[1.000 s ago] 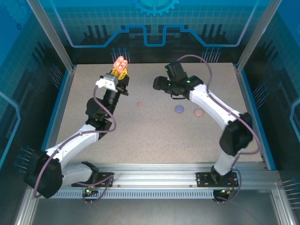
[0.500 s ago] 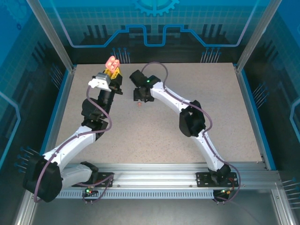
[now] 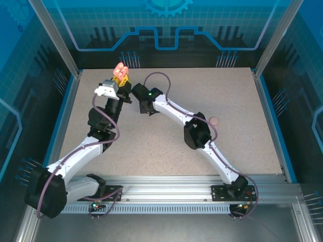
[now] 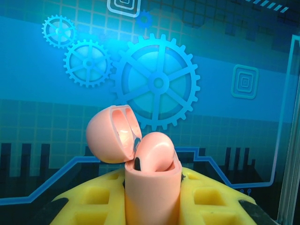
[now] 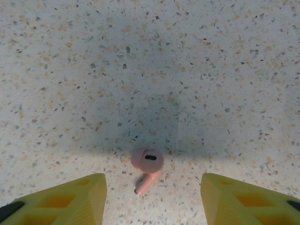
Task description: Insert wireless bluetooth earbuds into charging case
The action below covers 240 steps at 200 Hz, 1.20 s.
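Right gripper (image 5: 152,185) stands released, jaws straddling a pink earbud (image 5: 147,162) lying on the worktop (image 5: 211,70), untouched. I note left gripper (image 3: 121,78) clenched on the open pink charging case (image 4: 152,187).

Item 1, right gripper (image 5: 153,177): I have swung it from just right of the table's middle to just left of it. Its fingers now stand either side of the pink earbud (image 5: 147,161), which lies between the tips and touches neither; a second ago that earbud lay well apart from them.

Item 2, right arm: formerly arched out to the right, now folded, elbow over mid-table.

Item 3, left gripper (image 3: 121,80): drawn slightly left and back, pink case (image 3: 121,69) carried along. The right fingers, earlier well apart from it, now sit just beside.
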Motion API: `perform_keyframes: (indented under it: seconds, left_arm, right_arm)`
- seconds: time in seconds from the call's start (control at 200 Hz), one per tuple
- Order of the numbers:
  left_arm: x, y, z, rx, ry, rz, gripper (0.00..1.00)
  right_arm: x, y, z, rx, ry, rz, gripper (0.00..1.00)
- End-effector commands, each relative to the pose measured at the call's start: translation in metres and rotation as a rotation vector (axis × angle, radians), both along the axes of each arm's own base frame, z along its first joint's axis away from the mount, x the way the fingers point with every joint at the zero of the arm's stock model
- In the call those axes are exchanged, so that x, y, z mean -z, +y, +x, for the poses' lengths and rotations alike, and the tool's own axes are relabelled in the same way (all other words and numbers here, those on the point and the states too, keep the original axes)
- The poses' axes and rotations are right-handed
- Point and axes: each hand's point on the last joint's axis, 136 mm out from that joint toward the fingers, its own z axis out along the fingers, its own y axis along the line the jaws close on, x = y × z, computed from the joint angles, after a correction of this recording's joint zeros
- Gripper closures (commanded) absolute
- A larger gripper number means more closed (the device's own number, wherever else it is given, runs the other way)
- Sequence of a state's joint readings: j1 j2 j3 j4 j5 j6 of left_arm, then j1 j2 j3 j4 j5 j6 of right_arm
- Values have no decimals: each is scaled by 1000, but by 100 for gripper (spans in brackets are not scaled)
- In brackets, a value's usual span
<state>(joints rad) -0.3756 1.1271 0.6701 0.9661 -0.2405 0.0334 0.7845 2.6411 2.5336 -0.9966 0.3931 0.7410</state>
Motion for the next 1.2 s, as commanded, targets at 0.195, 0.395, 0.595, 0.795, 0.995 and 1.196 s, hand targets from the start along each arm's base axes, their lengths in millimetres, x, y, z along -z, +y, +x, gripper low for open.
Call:
perform_keyframes:
  seconds: [0.195, 0.395, 0.595, 0.795, 0.995, 1.196]
  left_arm:
    - [-10, 11, -12, -14, -39, -46, 100]
    - [-8, 12, -12, -13, -35, -51, 100]
    - [-5, 12, -11, -12, -31, -55, 100]
    - [-4, 13, -10, -15, -29, -58, 100]
    - [-3, 15, -10, -18, -28, -62, 100]
    - [-4, 15, -10, -17, -28, -65, 100]
  right_arm:
    - [22, 6, 13, 24, -24, 0, 48]
    - [29, 8, 17, 39, -18, 22, 51]
    - [36, 2, 19, 57, -7, 14, 56]
    - [41, -2, 17, 45, 6, -10, 58]
    - [48, -4, 11, 32, 29, -36, 63]
    - [41, -3, 6, -4, 14, -73, 66]
